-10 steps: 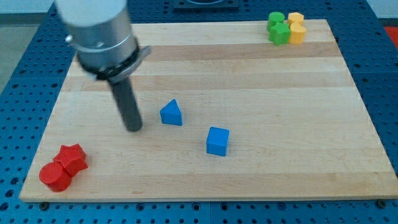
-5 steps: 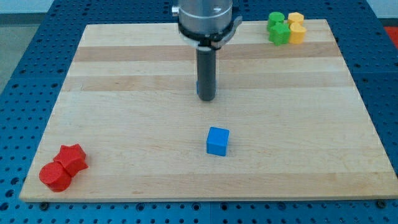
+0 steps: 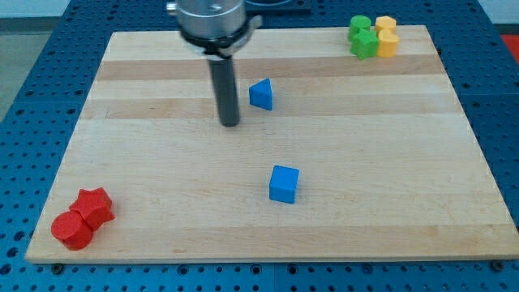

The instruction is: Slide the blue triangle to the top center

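The blue triangle (image 3: 261,94) lies on the wooden board (image 3: 389,162), in its upper middle part, a little below the top edge. My tip (image 3: 229,123) rests on the board just to the left of and slightly below the triangle, with a small gap between them. The dark rod rises from the tip to the silver arm end at the view's top.
A blue cube (image 3: 284,183) sits below the triangle, near the board's centre. Two green blocks (image 3: 362,36) and two yellow blocks (image 3: 387,36) cluster at the top right corner. A red star (image 3: 94,205) and a red cylinder (image 3: 70,229) sit at the bottom left corner.
The blue triangle has moved up and to the right from the board's middle left to the upper middle. My tip swept right with it, then drew back to its left.
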Motion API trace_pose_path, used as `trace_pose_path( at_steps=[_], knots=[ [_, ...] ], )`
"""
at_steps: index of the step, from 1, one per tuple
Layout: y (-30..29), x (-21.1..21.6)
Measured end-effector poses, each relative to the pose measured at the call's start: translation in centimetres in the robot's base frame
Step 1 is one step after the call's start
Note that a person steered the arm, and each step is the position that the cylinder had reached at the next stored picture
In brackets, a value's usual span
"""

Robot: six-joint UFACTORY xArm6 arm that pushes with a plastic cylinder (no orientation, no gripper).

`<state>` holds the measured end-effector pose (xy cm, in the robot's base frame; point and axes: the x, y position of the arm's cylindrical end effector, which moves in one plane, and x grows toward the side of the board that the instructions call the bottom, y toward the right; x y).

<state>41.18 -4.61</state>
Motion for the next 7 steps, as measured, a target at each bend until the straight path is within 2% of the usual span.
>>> trace_pose_path(
  at_steps=[1, 2, 7],
  knots=[
    [3.7, -1.9],
    [4.1, -4.4],
    [2.4, -16.3]
  ],
)
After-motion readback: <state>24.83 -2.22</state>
